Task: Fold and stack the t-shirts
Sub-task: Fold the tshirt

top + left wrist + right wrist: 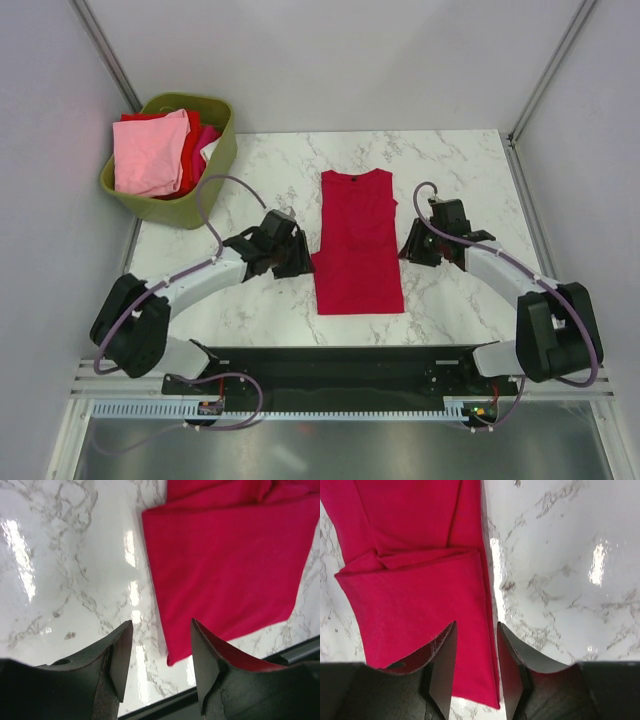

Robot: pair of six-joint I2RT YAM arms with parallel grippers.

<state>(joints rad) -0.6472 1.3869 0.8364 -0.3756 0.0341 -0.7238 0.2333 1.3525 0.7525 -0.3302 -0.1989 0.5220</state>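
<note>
A crimson red t-shirt (357,240) lies flat in the middle of the marble table, sleeves folded in, a small dark label at its neck at the far end. My left gripper (300,258) is open and empty, just off the shirt's left edge; the left wrist view shows the shirt (225,565) beyond its fingers (121,657). My right gripper (410,245) is open over the shirt's right edge; the right wrist view shows the cloth (425,580) between and below its fingers (444,660). Light pink (150,150) and darker red-magenta shirts lie in the basket.
An olive-green plastic basket (215,160) stands at the far left corner of the marble table (460,170). Grey walls close in on both sides. A black rail (340,365) runs along the near edge.
</note>
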